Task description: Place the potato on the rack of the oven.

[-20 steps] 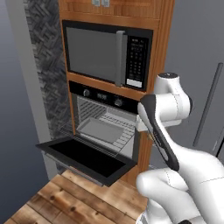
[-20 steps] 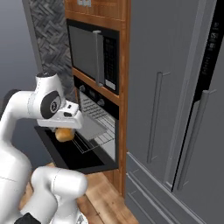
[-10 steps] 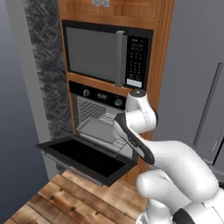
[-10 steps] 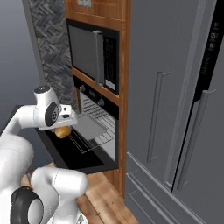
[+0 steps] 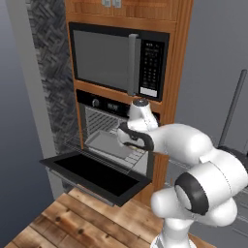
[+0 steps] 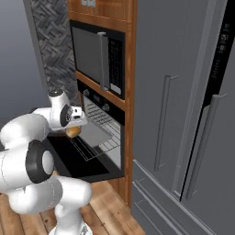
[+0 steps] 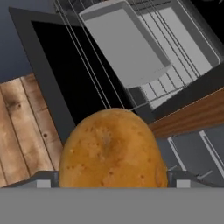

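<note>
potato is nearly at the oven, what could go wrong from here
1. The tray covers much of the rack, so the potato might land on the tray or roll off its rim.
2. Released too early, it would fall on the open door, not the rack.
3. The potato is round, so it may roll along the bars.
</note>
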